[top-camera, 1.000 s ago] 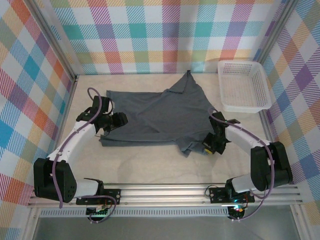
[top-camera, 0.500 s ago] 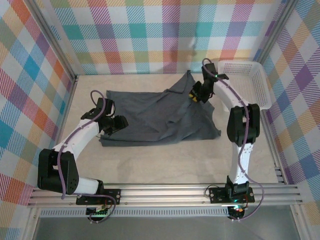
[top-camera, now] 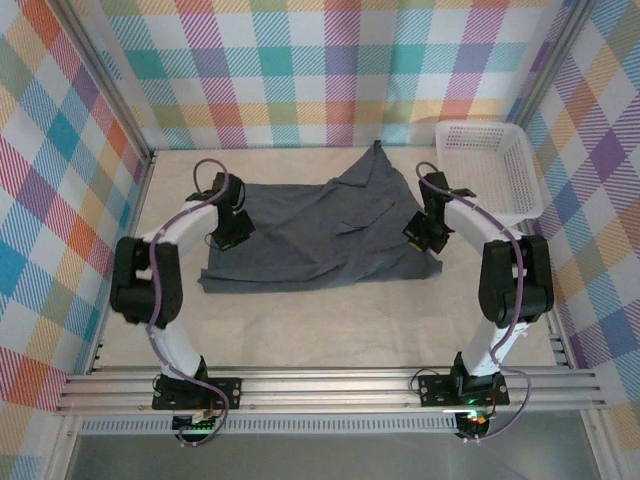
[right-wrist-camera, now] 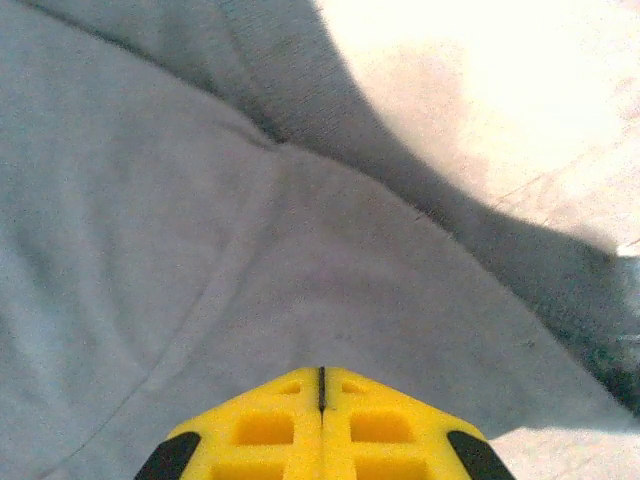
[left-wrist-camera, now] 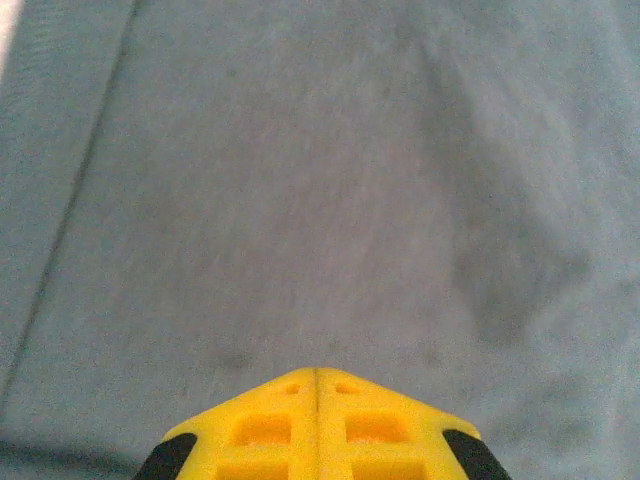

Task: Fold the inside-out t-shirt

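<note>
Across the middle of the surface [top-camera: 330,320] lies the blue-grey t-shirt [top-camera: 320,235], spread mostly flat, with one point of cloth reaching toward the back wall. At its left edge the left fingers [left-wrist-camera: 265,430] are pressed together over the cloth; at its right edge the right fingers [right-wrist-camera: 265,425] are likewise closed tight, near a fold. A white basket [top-camera: 490,213] sits at the back right corner, apart from the shirt.
</note>
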Controlling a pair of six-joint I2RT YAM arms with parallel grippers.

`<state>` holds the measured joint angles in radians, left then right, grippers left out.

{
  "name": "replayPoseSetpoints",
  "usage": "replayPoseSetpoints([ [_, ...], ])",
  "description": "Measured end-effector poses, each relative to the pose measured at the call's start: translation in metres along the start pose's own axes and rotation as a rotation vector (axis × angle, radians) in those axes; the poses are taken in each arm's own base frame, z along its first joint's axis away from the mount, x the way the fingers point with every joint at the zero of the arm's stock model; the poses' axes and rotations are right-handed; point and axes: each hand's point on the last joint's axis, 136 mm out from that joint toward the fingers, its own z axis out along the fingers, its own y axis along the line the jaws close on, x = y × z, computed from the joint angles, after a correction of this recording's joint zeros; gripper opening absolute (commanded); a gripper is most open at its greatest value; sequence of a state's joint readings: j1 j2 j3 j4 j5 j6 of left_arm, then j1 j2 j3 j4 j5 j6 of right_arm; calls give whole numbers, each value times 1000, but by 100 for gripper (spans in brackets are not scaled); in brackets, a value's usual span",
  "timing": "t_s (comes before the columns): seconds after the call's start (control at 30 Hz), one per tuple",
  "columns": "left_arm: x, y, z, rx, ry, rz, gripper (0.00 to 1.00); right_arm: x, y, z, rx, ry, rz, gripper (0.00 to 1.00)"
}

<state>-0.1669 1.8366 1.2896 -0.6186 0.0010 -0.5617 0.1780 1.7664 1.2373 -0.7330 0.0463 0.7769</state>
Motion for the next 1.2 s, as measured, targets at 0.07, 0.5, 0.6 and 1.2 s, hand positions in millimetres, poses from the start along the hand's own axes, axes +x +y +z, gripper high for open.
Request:
replayPoseSetpoints([
  [0.07, -2, 0, 23, -27, 35, -17, 0, 2, -6, 9, 28, 6, -3, 0],
  [0.5, 43, 49, 22, -12, 39, -139, 0, 58, -74, 24, 139, 69, 7, 0],
  [0.6, 77, 72, 9, -19, 60, -161, 0, 87, -100, 17, 146, 94, 33, 0],
  [1.2, 14, -11, -121, 352, -232, 70, 58, -16, 143, -47, -352, -60, -245, 32],
])
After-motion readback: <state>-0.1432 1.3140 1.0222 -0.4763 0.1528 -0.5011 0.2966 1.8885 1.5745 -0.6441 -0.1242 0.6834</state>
